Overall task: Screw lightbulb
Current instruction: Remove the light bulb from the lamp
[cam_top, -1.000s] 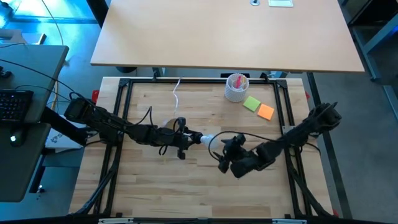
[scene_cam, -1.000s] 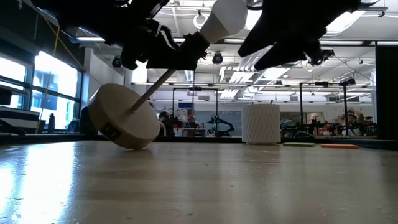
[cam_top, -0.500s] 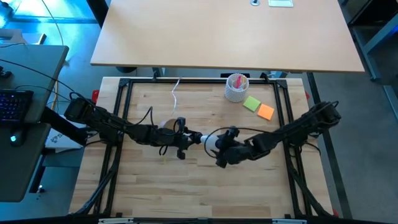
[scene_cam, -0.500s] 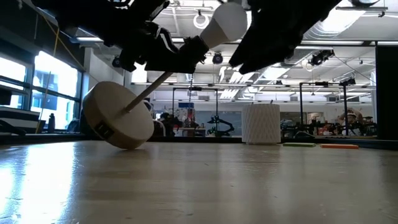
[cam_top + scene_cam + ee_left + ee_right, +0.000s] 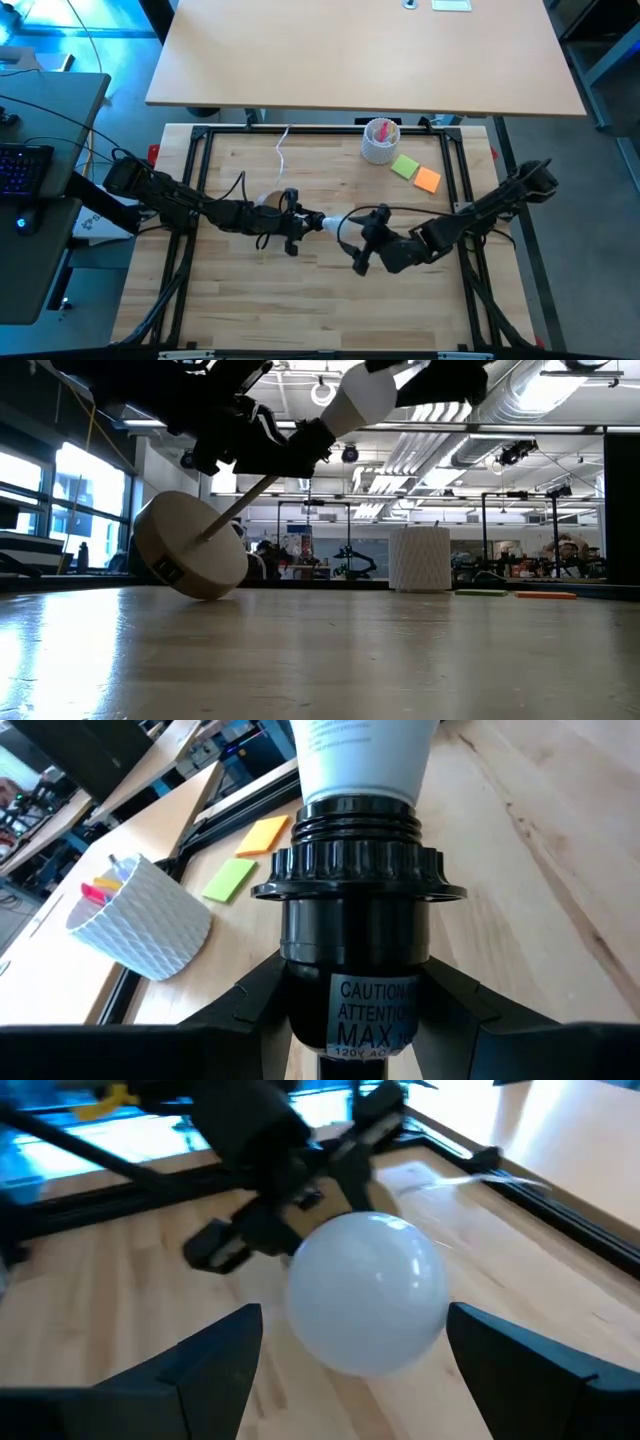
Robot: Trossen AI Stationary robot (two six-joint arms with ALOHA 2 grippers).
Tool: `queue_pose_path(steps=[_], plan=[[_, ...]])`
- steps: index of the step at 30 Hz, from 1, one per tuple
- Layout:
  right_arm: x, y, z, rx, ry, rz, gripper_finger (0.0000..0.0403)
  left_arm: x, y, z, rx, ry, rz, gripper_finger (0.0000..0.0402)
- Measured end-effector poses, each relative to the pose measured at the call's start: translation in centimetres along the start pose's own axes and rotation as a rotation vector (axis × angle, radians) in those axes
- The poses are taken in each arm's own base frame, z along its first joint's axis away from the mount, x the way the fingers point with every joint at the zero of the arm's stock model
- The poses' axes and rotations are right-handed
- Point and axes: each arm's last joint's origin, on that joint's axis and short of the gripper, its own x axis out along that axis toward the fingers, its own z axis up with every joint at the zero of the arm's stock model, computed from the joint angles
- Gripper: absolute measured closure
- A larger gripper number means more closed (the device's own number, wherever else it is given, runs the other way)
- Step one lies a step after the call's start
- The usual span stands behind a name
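1. The left hand [image 5: 300, 221] is gripping a black socket [image 5: 355, 935], fingers closed on it.
2. The lightbulb [image 5: 367, 1293] is sitting in that socket, between the right hand's [image 5: 362, 240] wide-open fingers [image 5: 215, 1350], untouched.
3. The socket's wooden base [image 5: 190, 546] is tilting on the tabletop [image 5: 400, 650].

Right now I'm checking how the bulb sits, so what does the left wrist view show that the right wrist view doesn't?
Only the left wrist view: the lightbulb's neck seated in the black socket, its caution label, the left gripper shut on that socket, the white ribbed cup and the sticky notes. Only the right wrist view: the bulb's round dome, between the open fingers of the right gripper, not touching them. Both: the bulb and the wooden table.
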Motion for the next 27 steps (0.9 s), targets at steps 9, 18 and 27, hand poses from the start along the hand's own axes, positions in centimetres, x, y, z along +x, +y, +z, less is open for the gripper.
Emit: queue_pose_path(steps=[9, 18, 27], plan=[[1.4, -0.9, 0.8, 0.023, 0.006, 0.033, 0.0089, 0.0, 0.0, 0.0, -0.003, -0.008, 0.000, 0.0257], [2.3, -1.8, 1.1, -0.081, 0.043, 0.091, 0.0126, 0.0, 0.0, 0.1, 0.000, -0.007, 0.000, 0.0256], [2.1, -1.6, 1.7, -0.520, 0.021, 0.115, 0.0159, 0.0, 0.0, 0.1, -0.001, -0.011, 0.001, 0.0257]])
